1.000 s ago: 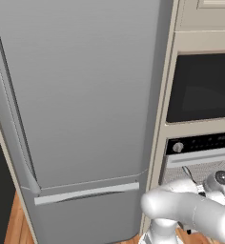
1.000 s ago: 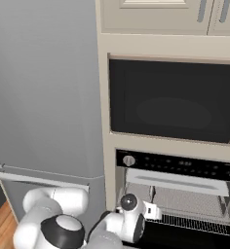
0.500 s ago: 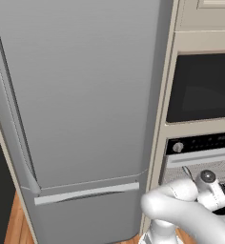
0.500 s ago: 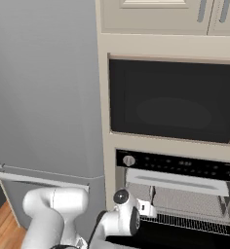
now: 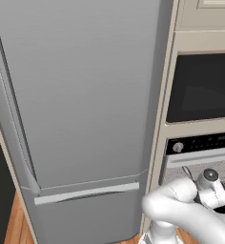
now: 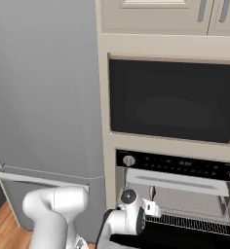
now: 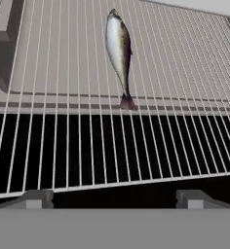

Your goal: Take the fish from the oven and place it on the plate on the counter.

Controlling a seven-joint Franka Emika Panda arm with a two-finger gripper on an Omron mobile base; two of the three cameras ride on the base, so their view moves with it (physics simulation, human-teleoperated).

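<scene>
Right base view: oven [image 6: 185,194] is open, wire rack [image 7: 63,146] carries the fish [image 7: 119,53] lying untouched just ahead of the gripper [image 7: 114,198], jaws fully apart and empty, so grasp, carry and plating all remain.
</scene>
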